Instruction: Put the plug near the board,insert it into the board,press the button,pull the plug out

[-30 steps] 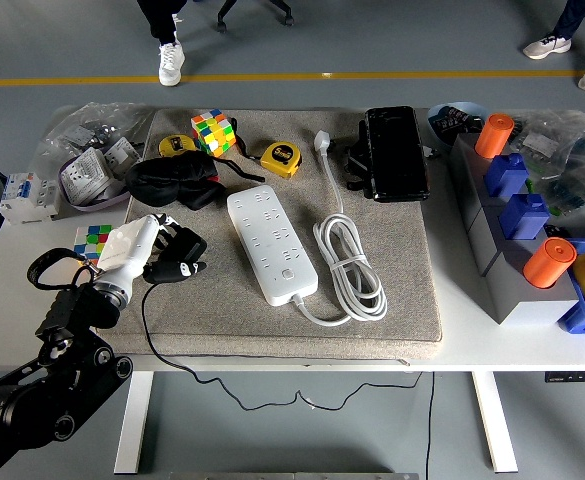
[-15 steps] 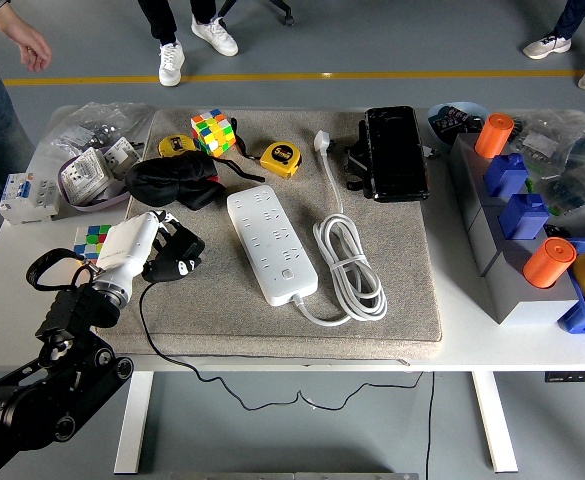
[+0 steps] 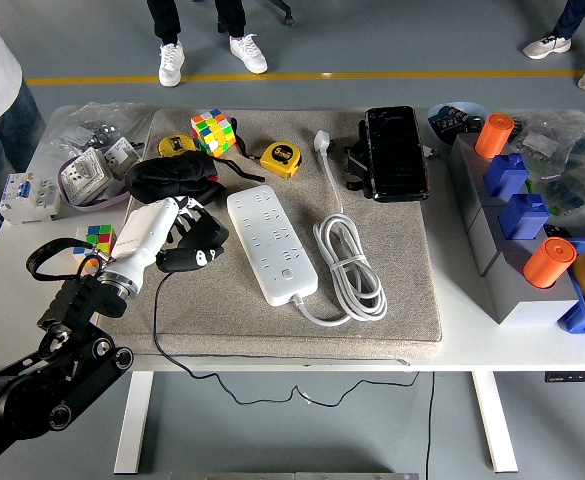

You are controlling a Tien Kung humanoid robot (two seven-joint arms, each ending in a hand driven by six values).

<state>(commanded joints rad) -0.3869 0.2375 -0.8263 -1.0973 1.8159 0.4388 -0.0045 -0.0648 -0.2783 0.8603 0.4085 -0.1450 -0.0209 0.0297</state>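
Note:
A white power strip (image 3: 271, 243) lies on the grey mat (image 3: 392, 300), its white cord (image 3: 350, 267) coiled to its right. My left hand (image 3: 194, 240) is shut on a black plug (image 3: 208, 238) with a thin black cable (image 3: 162, 330) trailing off the table's front edge. The hand holds the plug just left of the strip, a small gap apart. The right arm is out of view.
A black eye mask (image 3: 170, 181), a Rubik's cube (image 3: 212, 131) and a yellow tape measure (image 3: 280, 158) lie behind the hand. A black case (image 3: 395, 152) sits at the back. Grey bins (image 3: 512, 240) with orange and blue items stand at the right. A person stands at the far left.
My left hand has moved right and slightly forward with the black plug, closer to the power strip. The person at the left has stepped nearer.

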